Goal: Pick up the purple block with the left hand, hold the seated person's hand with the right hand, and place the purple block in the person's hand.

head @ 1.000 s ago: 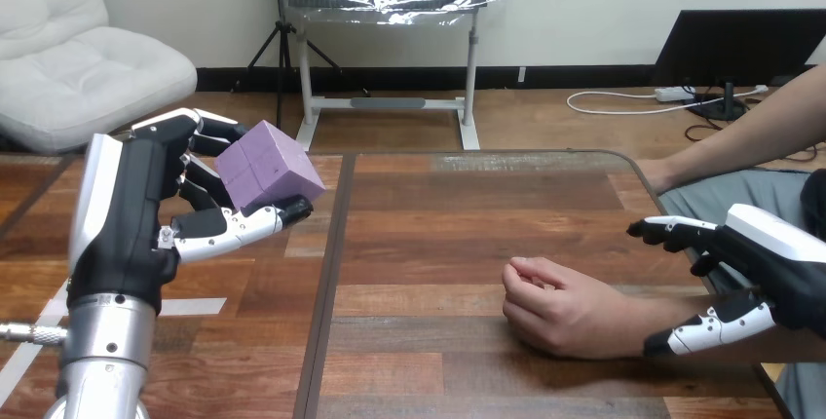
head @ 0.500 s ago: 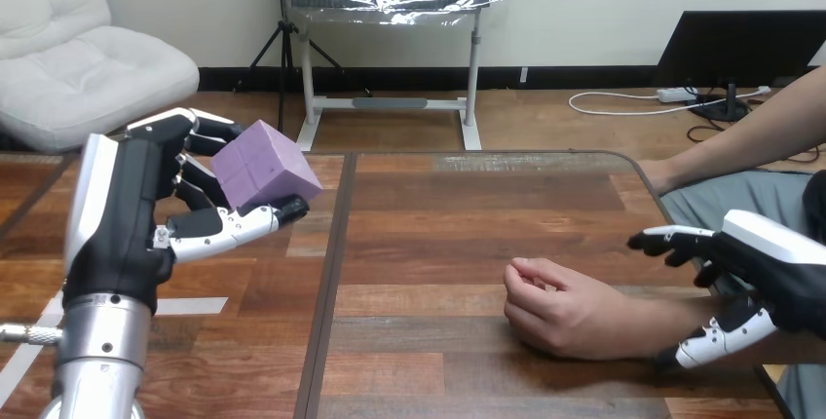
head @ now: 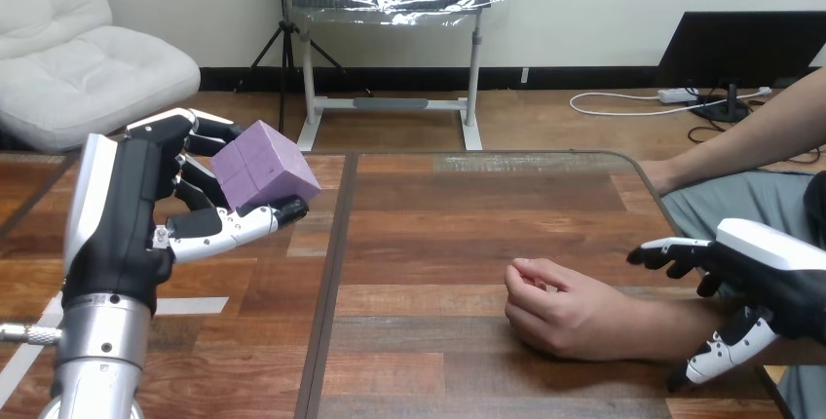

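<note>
- A wooden table (head: 438,205) of dark planks spans the view, with a seam running down it left of centre
- At the left, the left hand (head: 127,214) is raised above the table, its fingers and thumb curled round the purple block (head: 265,168), which is tilted and clear of the wood
- Right of centre, the person's hand (head: 560,307) rests on the table, loosely curled
- At the right edge, the right hand (head: 769,278) is at the person's wrist, fingers and thumb spread wide with the wrist between them; whether they touch it cannot be told
</note>
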Controlling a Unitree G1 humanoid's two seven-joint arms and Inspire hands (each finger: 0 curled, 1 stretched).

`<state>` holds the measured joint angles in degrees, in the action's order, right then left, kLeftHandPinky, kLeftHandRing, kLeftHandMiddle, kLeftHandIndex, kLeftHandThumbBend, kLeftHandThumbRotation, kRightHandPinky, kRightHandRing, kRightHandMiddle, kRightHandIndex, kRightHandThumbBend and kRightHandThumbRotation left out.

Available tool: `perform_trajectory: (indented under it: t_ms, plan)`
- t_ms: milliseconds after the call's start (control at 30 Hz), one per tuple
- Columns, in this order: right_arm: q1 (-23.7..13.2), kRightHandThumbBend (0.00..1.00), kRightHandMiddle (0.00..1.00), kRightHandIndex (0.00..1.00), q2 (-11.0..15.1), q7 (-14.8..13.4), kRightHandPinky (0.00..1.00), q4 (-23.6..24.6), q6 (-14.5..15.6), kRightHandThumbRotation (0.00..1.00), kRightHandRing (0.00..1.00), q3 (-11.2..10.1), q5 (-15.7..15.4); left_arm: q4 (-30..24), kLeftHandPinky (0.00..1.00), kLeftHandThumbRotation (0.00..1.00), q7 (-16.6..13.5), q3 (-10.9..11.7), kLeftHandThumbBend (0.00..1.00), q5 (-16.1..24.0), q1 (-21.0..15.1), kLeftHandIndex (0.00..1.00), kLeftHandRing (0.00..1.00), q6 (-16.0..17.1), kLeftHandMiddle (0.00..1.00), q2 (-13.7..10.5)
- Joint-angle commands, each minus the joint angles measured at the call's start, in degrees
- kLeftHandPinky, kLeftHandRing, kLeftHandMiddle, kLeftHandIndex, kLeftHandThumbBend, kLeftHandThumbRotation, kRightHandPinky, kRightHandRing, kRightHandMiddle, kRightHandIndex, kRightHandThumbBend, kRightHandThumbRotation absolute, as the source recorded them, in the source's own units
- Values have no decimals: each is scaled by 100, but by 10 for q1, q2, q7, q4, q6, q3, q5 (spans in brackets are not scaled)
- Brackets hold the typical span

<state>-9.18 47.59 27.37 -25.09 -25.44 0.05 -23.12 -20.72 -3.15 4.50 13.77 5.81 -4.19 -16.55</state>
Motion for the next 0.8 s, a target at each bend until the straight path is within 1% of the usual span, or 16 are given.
perform_trajectory:
  t_ms: [0,100,200,300,400,600,767]
  plan:
    - [-26,100,86,86,17,1,70,-3,7,8,84,14,-9,-15,27,0,1,9,57,-7,-24,42,32,12,38,8]
    - [-29,100,86,86,16,-1,70,-11,1,6,83,19,-14,-17,26,0,1,8,57,-7,-24,42,32,10,38,8]
    - [-30,100,86,86,13,0,69,-13,9,3,83,22,-18,-17,26,0,1,8,57,-6,-25,42,32,11,38,8]
    - [-32,100,85,85,11,-5,69,-20,7,1,83,26,-24,-17,26,0,2,8,56,-8,-25,42,32,14,38,10]
    - [-33,100,85,85,11,-1,69,-19,19,1,83,32,-30,-17,26,0,2,9,56,-7,-25,42,32,13,38,11]
    - [-37,100,85,85,13,-4,69,-29,14,0,84,45,-43,-17,26,0,3,10,56,-10,-25,42,32,13,37,13]
    - [-39,100,85,85,11,-6,69,-32,27,0,84,56,-58,-16,26,0,4,12,56,-11,-26,42,32,15,37,13]
